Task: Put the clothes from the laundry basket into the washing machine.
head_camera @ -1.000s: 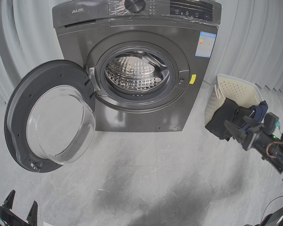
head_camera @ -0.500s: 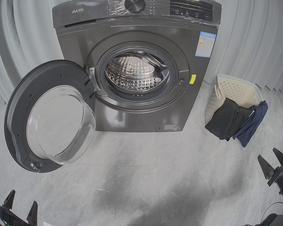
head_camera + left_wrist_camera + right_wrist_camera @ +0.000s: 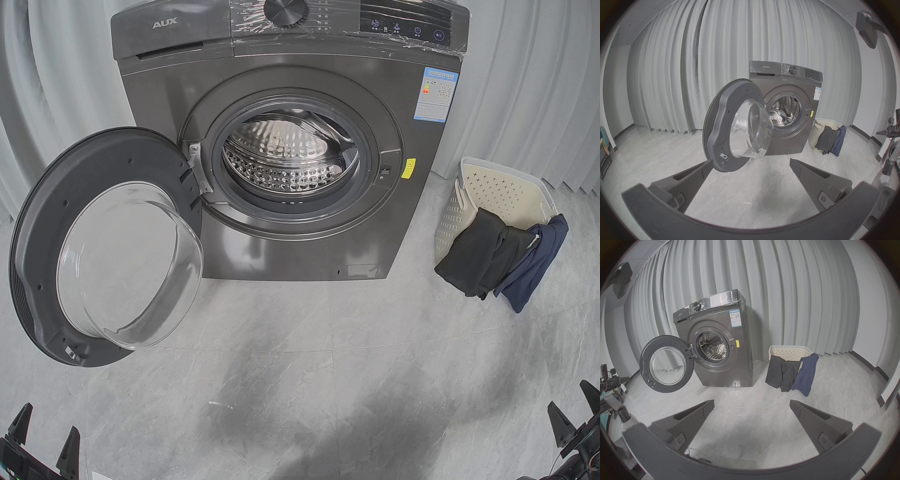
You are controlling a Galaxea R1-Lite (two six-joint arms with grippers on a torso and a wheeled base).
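Clothes: a black garment (image 3: 481, 253) and a navy garment (image 3: 534, 262) hang side by side over the near rim of the laundry basket (image 3: 506, 187), lower ends reaching the floor (image 3: 350, 362). They meet along one edge; you cannot tell which lies on top there. The black one is nearer the washing machine (image 3: 300, 250).

Basket: stands on the floor just beside the machine's right flank.

Machine: the door (image 3: 100, 250) is swung wide to the left and the opening is unobstructed. No cloth shows in the drum (image 3: 287, 156).

Right jaws: spread wide, holding nothing, low at your right, well apart from the basket.

Left jaws: also spread wide and empty, low at your left, short of the door.

Judgement: nothing is loaded yet, so the step in hand is the first pick, and the right arm is the natural one for it.

- Take the black garment first.
- Bite into the bunched fold up at the rim, not the flat hem on the floor. Go deep enough to gather several layers.
- Lift straight up before crossing, so the tail clears the rim. The basket looks light and may tip or drag.
- Watch that the navy piece does not ride along.
- Carry the load over the drum's lower lip and release well inside, leaving nothing draped over the seal.
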